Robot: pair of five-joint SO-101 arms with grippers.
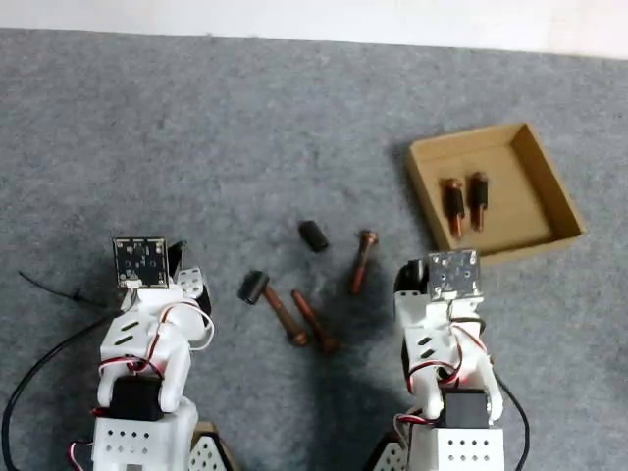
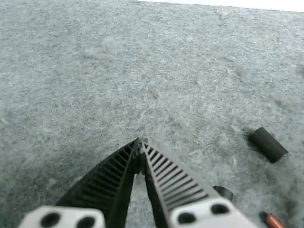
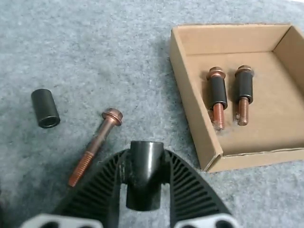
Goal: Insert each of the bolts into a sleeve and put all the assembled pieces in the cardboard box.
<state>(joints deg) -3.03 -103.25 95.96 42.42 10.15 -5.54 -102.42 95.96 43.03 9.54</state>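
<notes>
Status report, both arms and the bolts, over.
Left gripper shut, empty. Right gripper shut on sleeve. Two assembled pieces in cardboard box; three bolts loose.

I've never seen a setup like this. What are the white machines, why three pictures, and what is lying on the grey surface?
These are two small robot arms side by side on a grey carpet. One picture looks down from above; the other two come from a camera on each arm's wrist. The left gripper is shut and empty. The right gripper pinches a black sleeve. Three copper bolts and two loose sleeves lie on the carpet. The cardboard box holds two finished pieces, bolts pushed into sleeves.
</notes>
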